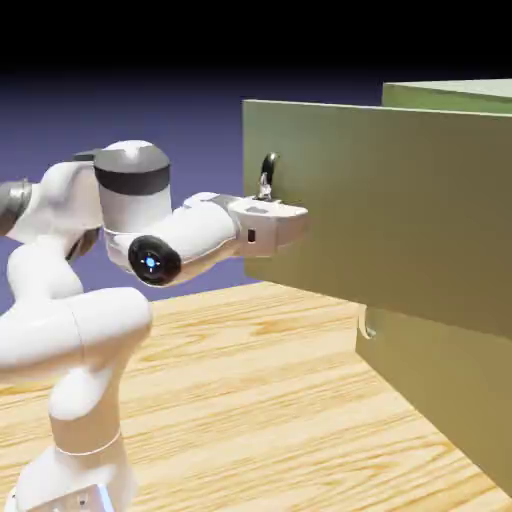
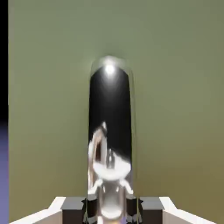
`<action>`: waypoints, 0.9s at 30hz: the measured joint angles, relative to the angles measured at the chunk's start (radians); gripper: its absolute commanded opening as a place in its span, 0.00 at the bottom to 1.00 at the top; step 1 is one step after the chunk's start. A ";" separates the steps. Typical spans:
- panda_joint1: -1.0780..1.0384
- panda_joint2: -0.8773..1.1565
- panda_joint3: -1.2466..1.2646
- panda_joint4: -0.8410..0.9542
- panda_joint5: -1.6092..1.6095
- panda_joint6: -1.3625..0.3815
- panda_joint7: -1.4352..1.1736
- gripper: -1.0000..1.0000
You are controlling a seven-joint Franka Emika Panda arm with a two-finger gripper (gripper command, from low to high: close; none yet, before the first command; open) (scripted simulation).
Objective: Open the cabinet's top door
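Cabinet (image 1: 440,395), a large boxy olive-green body, occupying the right side of the exterior view and standing on the light wooden plank bench (image 1: 260,400). Its top door (image 1: 400,210), the upper flat olive-green panel, is swung outward from the cabinet body: the panel's free edge stands toward the middle of the exterior view, well clear of the cabinet's front, while the body's upper corner shows behind it at the upper right. Below it the lower matching olive-green panel (image 1: 450,385) lies flush with the cabinet front, with a small metal loop handle (image 1: 368,326) near its upper left corner.

White Franka arm (image 1: 90,330), rising from the lower left of the exterior view and bending across to the right, its wrist level with the lower half of the top door.

End effector (image 1: 266,192), pointing up from the hand at the door's free edge and clamped on the vertical silver loop handle (image 1: 268,172) of the top door. In the hand view the handle (image 2: 110,127) appears as a tall dark reflective bar with a bright highlight at its top, running up the middle of the olive-green panel; its lower end sits between the two dark grey fingertips (image 2: 87,209), which press against it from either side at the bottom edge.
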State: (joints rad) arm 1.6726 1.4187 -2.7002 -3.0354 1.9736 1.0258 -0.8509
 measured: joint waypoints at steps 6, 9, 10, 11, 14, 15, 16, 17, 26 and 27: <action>-0.143 -0.217 -0.096 0.085 -0.248 -0.190 -0.190 0.00; -0.191 -0.326 -0.120 0.140 -0.364 -0.248 -0.284 0.00; -0.203 -0.362 -0.127 0.160 -0.401 -0.262 -0.315 0.00; -0.214 -0.398 -0.132 0.180 -0.438 -0.275 -0.345 0.00; -0.240 -0.507 -0.147 0.245 -0.545 -0.304 -0.431 0.00; -0.246 -0.543 -0.151 0.268 -0.579 -0.311 -0.458 0.00; -0.251 -0.580 -0.154 0.291 -0.613 -0.317 -0.485 0.00; -0.256 -0.616 -0.158 0.315 -0.645 -0.323 -0.510 0.00; -0.268 -0.942 -0.181 0.562 -0.906 -0.358 -0.687 0.00; -0.267 -0.978 -0.183 0.593 -0.931 -0.363 -0.701 0.00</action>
State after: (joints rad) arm 1.4058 0.4405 -2.8829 -2.4421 1.0429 0.6629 -1.5516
